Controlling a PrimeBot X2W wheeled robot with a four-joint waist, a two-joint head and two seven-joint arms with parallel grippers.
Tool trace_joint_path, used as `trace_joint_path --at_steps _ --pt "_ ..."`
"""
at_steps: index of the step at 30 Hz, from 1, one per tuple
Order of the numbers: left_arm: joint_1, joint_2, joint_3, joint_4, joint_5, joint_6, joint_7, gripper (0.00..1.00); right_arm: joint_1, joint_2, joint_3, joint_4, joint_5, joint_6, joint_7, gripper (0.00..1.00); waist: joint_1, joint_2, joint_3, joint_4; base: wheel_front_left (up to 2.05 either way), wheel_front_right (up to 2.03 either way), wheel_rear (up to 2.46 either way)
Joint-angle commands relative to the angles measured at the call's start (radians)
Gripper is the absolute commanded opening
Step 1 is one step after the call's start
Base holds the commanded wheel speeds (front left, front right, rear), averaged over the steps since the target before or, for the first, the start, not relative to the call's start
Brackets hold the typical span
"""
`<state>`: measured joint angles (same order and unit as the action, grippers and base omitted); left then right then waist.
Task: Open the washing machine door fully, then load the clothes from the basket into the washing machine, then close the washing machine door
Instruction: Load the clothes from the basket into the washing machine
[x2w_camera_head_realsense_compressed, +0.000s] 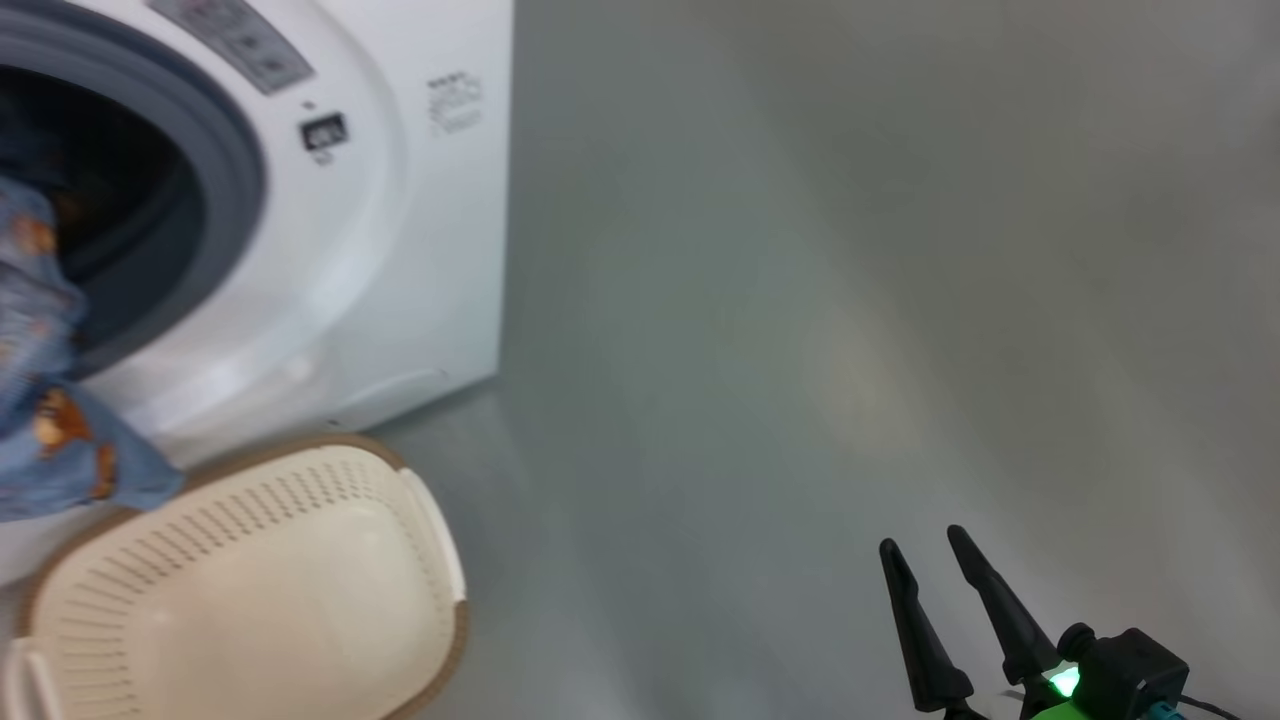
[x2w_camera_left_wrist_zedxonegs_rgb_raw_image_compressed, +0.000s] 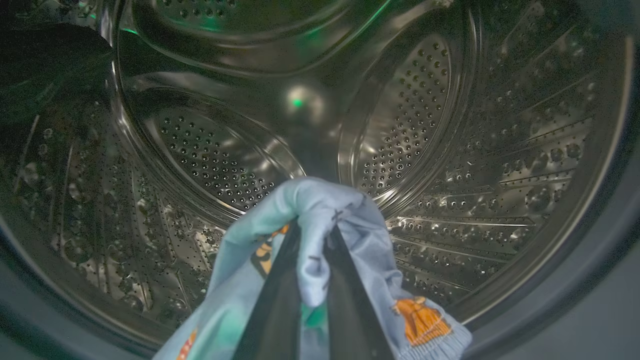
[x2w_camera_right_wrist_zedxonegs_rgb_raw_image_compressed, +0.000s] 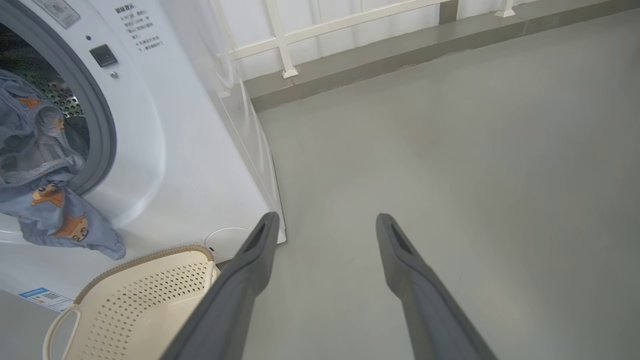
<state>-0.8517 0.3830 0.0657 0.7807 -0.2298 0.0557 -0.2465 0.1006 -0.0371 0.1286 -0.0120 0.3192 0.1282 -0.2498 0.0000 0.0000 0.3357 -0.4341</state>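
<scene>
The left jaws are pinched shut on the clothes (x2w_camera_left_wrist_zedxonegs_rgb_raw_image_compressed: 320, 210) inside the washing machine (x2w_camera_head_realsense_compressed: 420, 260), likely to drop them deep; a tail hangs over its rim above the empty basket (x2w_camera_head_realsense_compressed: 250, 560). The right jaws wait wide apart, holding nothing, off to the right.

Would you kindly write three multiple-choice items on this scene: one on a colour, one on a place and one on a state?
1. The basket has a rim that is: A. brown; B. blue; C. black.
2. The clothes are: A. in the basket; B. on the floor; C. trailing out of the washing machine opening.
3. The left gripper is: A. open; B. shut on the clothes; C. shut on a basket handle.
Answers: A, the woven-look edge is brown; C, the fabric hangs over the gasket; B, it pinches the blue fabric at the drum mouth.
</scene>
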Motion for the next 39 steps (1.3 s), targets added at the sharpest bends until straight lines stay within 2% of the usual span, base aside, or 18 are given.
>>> trace_joint_path --at_steps 1,5,11,13,20,28,34,35,36,38,39 --pt "-0.035 0.055 0.016 -0.017 0.014 0.0 -0.003 0.0 -0.019 -0.013 0.025 -0.025 0.008 0.003 -0.012 1.0 0.0 0.0 0.134 -0.115 0.0 0.0 0.0" --pt "-0.132 0.117 -0.017 0.065 0.061 0.006 -0.002 0.0 -0.009 -0.013 0.044 -0.026 0.019 0.003 -0.012 1.0 0.0 0.0 0.175 -0.132 0.0 0.0 0.0" --pt "-0.283 0.172 -0.097 0.181 0.143 0.008 0.008 0.0 0.01 -0.013 0.054 -0.05 0.042 0.003 -0.012 1.0 0.0 0.0 0.216 -0.135 0.0 0.0 0.0" --pt "-0.338 0.177 -0.109 0.2 0.144 -0.019 0.006 0.0 0.019 -0.013 0.067 -0.054 0.042 0.003 -0.012 1.0 0.0 0.0 0.228 -0.135 0.0 0.0 0.0" --pt "-0.512 0.18 -0.13 0.257 0.145 -0.045 -0.006 0.0 0.049 -0.013 0.08 -0.06 0.097 0.003 -0.012 1.0 0.0 0.0 0.26 -0.135 0.0 0.0 0.0" --pt "-0.616 0.165 -0.132 0.25 0.14 -0.018 -0.015 0.0 0.037 -0.013 0.096 -0.069 0.091 0.003 -0.012 1.0 0.0 0.0 0.259 -0.135 0.0 0.0 0.0" --pt "-0.614 0.166 -0.168 0.39 0.161 -0.014 0.012 0.02 0.039 -0.013 0.103 -0.049 0.099 0.003 -0.012 1.0 0.0 0.0 0.24 -0.132 0.0 0.0 0.0" --pt "-0.614 0.164 -0.17 0.407 0.16 -0.016 0.018 0.26 0.034 -0.013 0.109 -0.046 0.098 0.003 -0.012 1.0 0.0 0.0 0.237 -0.131 0.0 0.0 0.0" --pt "-0.614 0.163 -0.178 0.418 0.166 -0.015 0.02 0.43 0.029 -0.013 0.115 -0.044 0.095 0.003 -0.012 1.0 0.0 0.0 0.234 -0.13 0.0 0.0 0.0" --pt "-0.609 0.163 -0.18 0.443 0.166 0.009 0.031 1.0 0.018 -0.013 0.124 -0.038 0.089 0.003 -0.012 1.0 0.0 0.0 0.224 -0.129 0.0 0.0 0.0" --pt "-0.602 0.159 -0.187 0.45 0.171 0.015 0.034 1.0 0.014 -0.013 0.126 -0.035 0.085 0.003 -0.012 1.0 0.0 0.0 0.216 -0.125 0.0 0.0 0.0"
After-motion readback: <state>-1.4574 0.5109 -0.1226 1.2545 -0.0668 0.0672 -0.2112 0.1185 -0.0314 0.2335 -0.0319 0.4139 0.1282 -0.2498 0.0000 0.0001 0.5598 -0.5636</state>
